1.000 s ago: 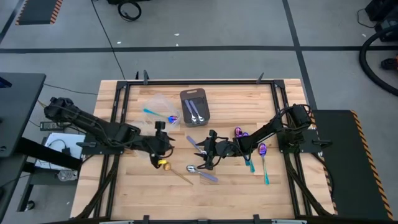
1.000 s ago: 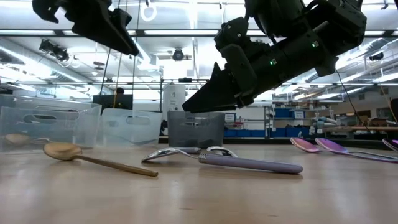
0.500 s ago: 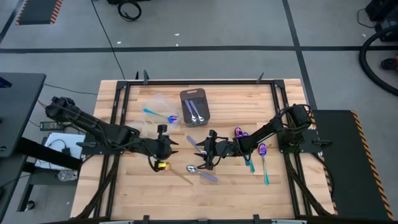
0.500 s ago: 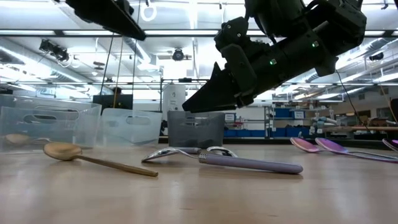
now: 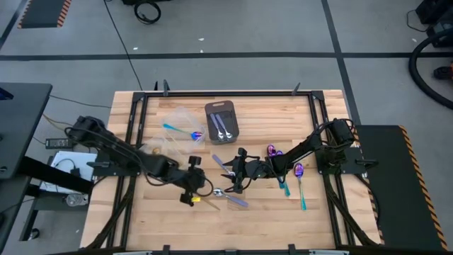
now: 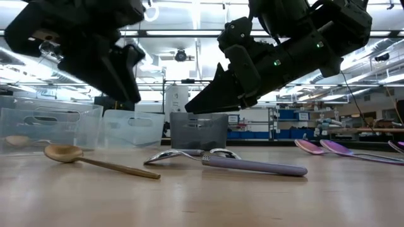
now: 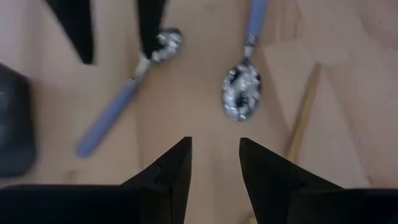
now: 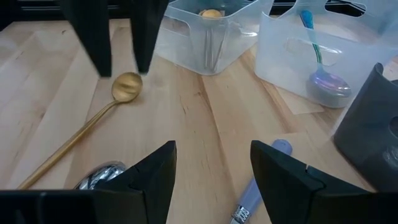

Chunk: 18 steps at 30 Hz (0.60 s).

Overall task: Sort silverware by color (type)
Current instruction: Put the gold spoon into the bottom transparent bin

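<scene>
A gold spoon lies flat on the wooden table, left of centre. Beside it lie two silver spoons with lavender handles. My left gripper hangs open a little above the table by the gold spoon's bowl, touching nothing. One silver spoon's bowl is just ahead of its fingers. My right gripper is open and hovers over the middle of the table. Purple-bowled spoons with teal handles lie to its right.
A dark grey tray holding silver spoons stands at the far centre. Left of it are clear tubs, one with a teal-handled spoon, one with a gold spoon. Bare wood lies along the near edge.
My left gripper has come down and gone toward the table's right and near edges. It is still moving, low beside the gold spoon's bowl, and has tipped further downward. Its fingers stay apart. The spoons have not moved.
</scene>
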{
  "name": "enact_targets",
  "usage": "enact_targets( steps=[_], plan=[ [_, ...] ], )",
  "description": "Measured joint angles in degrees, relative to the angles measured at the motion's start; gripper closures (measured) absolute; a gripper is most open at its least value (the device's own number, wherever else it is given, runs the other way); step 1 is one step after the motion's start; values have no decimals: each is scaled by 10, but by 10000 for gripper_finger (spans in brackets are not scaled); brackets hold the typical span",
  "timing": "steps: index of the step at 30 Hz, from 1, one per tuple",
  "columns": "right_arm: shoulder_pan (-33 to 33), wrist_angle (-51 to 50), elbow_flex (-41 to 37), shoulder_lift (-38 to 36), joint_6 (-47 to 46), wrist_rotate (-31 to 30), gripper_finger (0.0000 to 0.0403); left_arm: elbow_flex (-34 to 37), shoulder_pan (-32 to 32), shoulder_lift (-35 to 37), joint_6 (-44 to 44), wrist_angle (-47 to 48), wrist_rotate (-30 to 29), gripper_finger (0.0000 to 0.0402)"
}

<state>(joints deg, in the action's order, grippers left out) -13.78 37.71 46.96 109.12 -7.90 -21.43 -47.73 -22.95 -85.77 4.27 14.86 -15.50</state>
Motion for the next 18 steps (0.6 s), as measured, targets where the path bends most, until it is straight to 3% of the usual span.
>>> enact_targets(
  steps=[3,18],
  plan=[
    [0,0,0,0,0,0,188,-17,5,-22,7,21,30,260],
    [0,0,0,0,0,0,188,-125,12,-126,27,200,71,260]
  ],
)
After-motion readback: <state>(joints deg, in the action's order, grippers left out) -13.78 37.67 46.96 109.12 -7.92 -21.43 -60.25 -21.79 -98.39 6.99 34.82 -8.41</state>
